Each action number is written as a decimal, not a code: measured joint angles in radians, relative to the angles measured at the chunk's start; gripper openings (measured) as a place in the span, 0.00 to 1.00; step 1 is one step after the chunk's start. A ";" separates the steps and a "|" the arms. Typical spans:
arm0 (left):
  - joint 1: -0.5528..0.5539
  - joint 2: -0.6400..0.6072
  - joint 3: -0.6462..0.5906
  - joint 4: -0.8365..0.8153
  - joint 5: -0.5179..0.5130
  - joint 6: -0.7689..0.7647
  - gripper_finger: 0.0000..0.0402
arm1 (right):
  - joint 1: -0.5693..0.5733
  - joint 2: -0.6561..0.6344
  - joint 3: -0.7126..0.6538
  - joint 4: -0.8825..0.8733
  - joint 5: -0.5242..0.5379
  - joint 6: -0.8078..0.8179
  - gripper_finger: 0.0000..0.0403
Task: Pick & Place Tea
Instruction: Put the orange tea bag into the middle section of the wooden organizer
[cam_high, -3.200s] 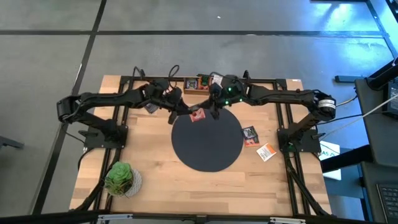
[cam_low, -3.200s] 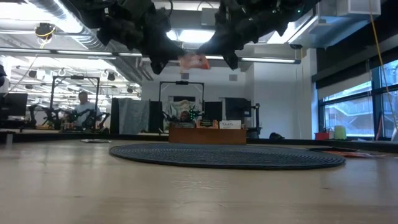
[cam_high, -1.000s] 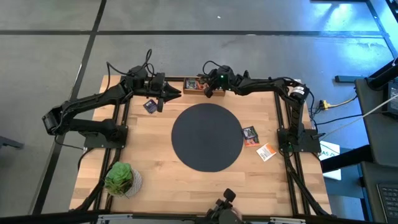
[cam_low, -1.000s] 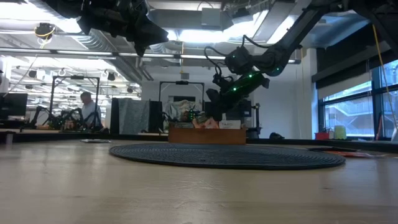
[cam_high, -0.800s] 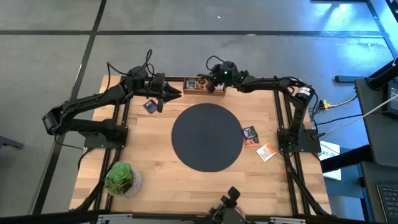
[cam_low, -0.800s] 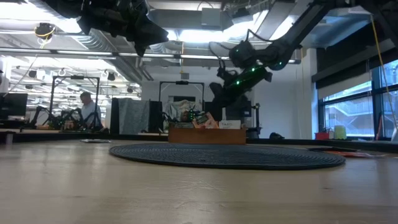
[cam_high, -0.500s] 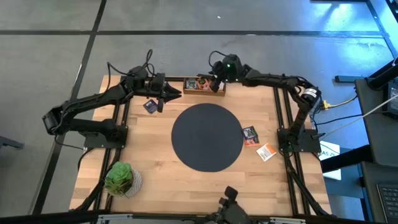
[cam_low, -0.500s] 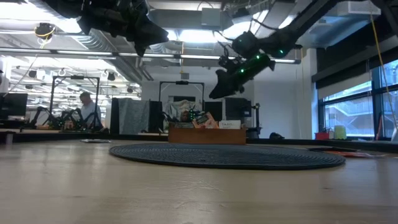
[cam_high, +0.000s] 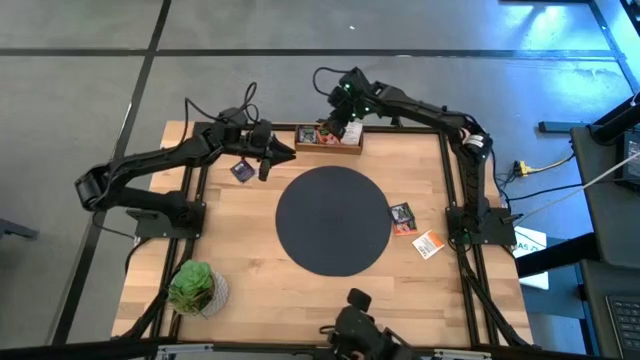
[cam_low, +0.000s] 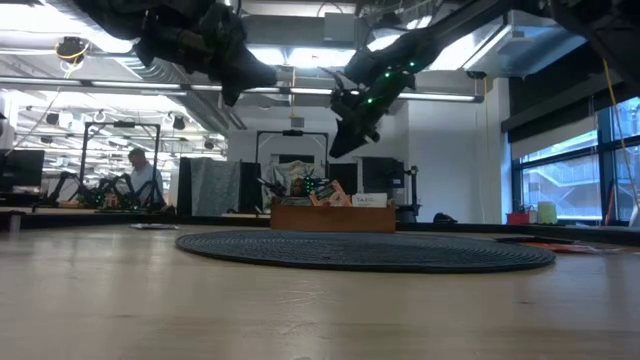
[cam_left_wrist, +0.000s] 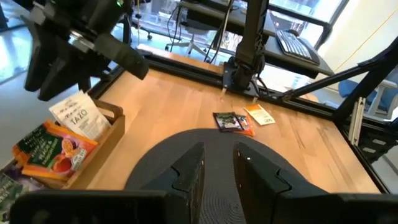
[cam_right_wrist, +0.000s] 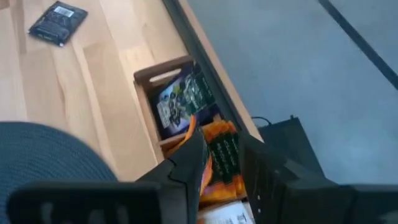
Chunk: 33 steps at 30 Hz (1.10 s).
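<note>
**Q:** What are the two claws doing?

**A:** The right gripper (cam_high: 335, 126) hangs in the air above the wooden box (cam_high: 328, 140) at the table's far edge, fingers (cam_right_wrist: 186, 163) slightly parted with a narrow gap and nothing between them. The left gripper (cam_high: 281, 154) hovers just beside the box's left end, over the far-left rim of the black round mat (cam_high: 332, 220); its fingers (cam_left_wrist: 189, 171) also stand a little apart and carry nothing.

**Q:** And the tea?

**A:** Several packets (cam_right_wrist: 186, 102) stand packed in the box, orange, dark and white among them. One dark packet (cam_high: 241, 171) lies on the wood under the left arm. Right of the mat, a dark packet (cam_high: 401, 214) lies near an orange-and-white one (cam_high: 428, 244). The mat itself bears no packet. A green plant (cam_high: 193, 285) sits at the near-left corner.
</note>
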 joint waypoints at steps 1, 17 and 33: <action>0.000 0.006 0.000 -0.001 0.000 0.000 0.20 | 0.000 0.008 0.006 0.002 -0.003 0.000 0.26; 0.000 0.028 0.000 -0.003 0.000 0.002 0.19 | -0.003 0.101 0.008 -0.006 -0.053 0.026 0.25; 0.000 0.028 0.000 -0.003 0.000 0.003 0.19 | -0.005 0.130 0.008 -0.020 -0.069 0.026 0.11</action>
